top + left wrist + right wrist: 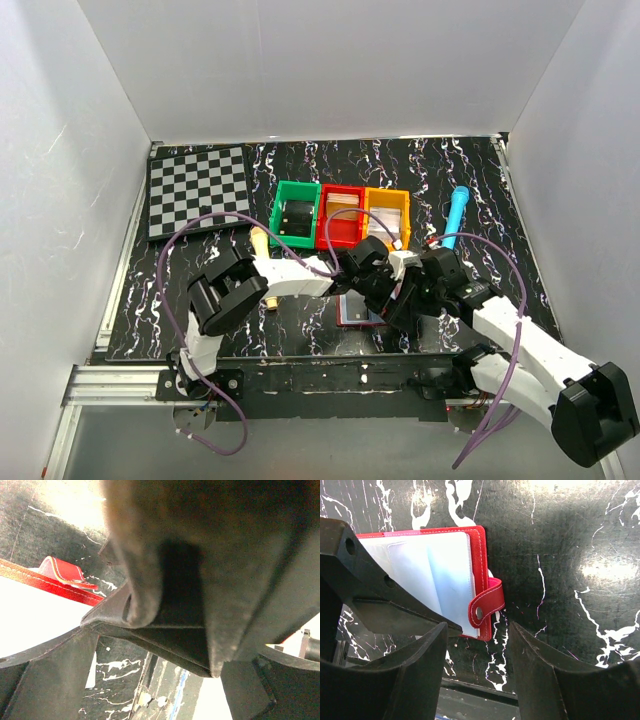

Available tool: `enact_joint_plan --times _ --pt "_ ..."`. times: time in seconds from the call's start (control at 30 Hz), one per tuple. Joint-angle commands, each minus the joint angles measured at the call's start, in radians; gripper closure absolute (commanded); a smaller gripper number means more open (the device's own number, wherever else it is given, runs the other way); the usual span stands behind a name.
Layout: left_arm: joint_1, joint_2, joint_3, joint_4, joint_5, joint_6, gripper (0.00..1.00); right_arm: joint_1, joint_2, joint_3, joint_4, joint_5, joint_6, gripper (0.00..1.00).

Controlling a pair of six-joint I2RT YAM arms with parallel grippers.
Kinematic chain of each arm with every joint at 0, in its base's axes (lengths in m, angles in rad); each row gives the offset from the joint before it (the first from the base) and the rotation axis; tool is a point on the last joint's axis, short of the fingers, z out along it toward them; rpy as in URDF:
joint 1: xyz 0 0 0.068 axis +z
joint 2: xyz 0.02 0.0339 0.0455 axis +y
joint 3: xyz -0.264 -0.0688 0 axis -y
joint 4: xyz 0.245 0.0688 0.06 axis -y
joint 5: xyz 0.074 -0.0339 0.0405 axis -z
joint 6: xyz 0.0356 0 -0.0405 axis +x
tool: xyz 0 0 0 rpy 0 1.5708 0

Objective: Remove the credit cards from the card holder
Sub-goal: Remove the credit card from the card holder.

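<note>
Your left jaws, spread wide, hover over the open card holder (445,575) by the tabletop's (570,555) near edge, while your right jaws stand apart, empty.

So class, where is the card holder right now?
In the top view, the card holder lies open at centre, on the near side of the red bin.

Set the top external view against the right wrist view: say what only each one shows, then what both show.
Only the top view: the checkerboard, the green bin, red bin and orange bin, and a blue cylinder. Only the right wrist view: the snap tab and pale-blue sleeves of the card holder, and that the right gripper has its jaws apart, holding nothing. Both: the card holder lying on the black marbled table.
</note>
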Motion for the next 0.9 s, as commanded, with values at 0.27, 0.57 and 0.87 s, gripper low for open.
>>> enact_joint_plan --times 0.27,0.57,0.87 --pt "0.03 -0.394 -0.19 0.053 -0.146 -0.036 0.04 -0.014 -0.028 0.017 -0.004 0.0 -0.017 0.39" --pt "0.124 -0.561 -0.394 0.036 -0.3 -0.125 0.04 -0.014 -0.07 0.043 -0.003 -0.052 -0.052 0.39" --pt "0.162 -0.524 -0.453 0.126 -0.292 -0.217 0.09 -0.012 -0.142 0.111 0.055 -0.241 -0.101 0.49"
